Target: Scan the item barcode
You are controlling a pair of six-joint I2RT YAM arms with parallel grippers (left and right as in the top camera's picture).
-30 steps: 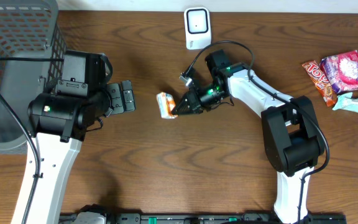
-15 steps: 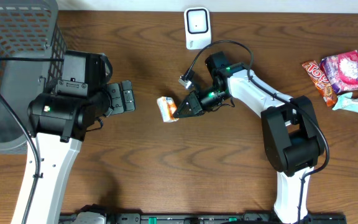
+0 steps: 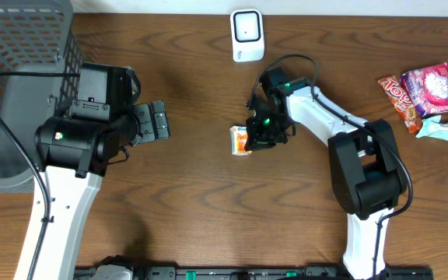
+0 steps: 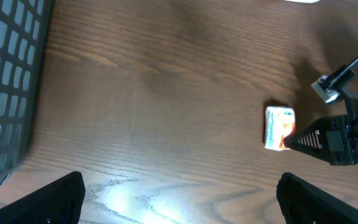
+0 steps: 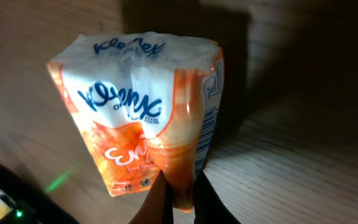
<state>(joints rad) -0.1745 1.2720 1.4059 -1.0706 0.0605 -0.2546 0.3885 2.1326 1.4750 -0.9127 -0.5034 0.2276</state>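
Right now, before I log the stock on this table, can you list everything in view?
tissue pack: one, orange and white, mid-table, pinched by the right tool
scanner: one, white, top centre of the overhead view
basket: one, grey mesh, top-left corner of the overhead view
snack packets: three, red, pink and pale teal, bunched at the right edge
table: one, brown wood, under everything
left tool: one, black, open and empty, beside the basket
right tool: one, black, shut on the tissue pack's wrapper
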